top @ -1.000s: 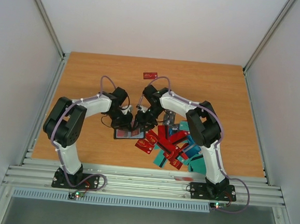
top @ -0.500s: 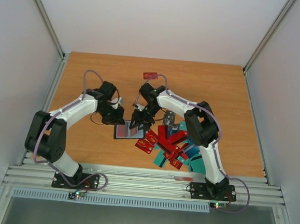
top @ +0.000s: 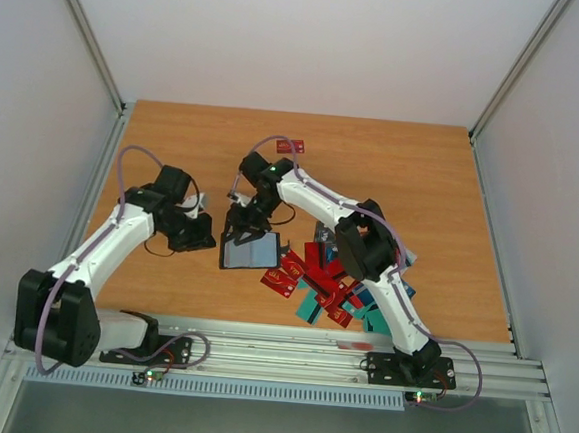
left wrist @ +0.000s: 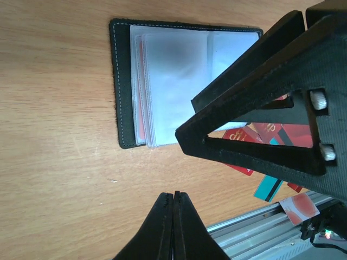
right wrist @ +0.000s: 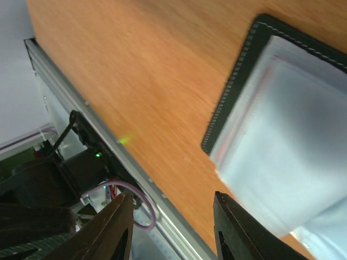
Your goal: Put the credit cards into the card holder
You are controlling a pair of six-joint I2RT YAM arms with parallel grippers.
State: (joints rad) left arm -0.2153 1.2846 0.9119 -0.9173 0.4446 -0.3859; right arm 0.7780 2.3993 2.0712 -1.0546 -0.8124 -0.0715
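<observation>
The holder (top: pixel 250 252) lies open and flat on the tabletop (top: pixel 175 147), about midway between the left and right edges and closer to the near edge, with its clear pockets facing up. The cards (top: pixel 330 280), red and teal, lie in a messy pile just right of it, and one red card (top: pixel 291 145) lies alone close to the far edge. The left tool (top: pixel 200 238) is pressed together with nothing in it, just left of the holder, and the right tool (top: pixel 241 225) is spread with nothing between its fingers, by the holder's far left corner.
</observation>
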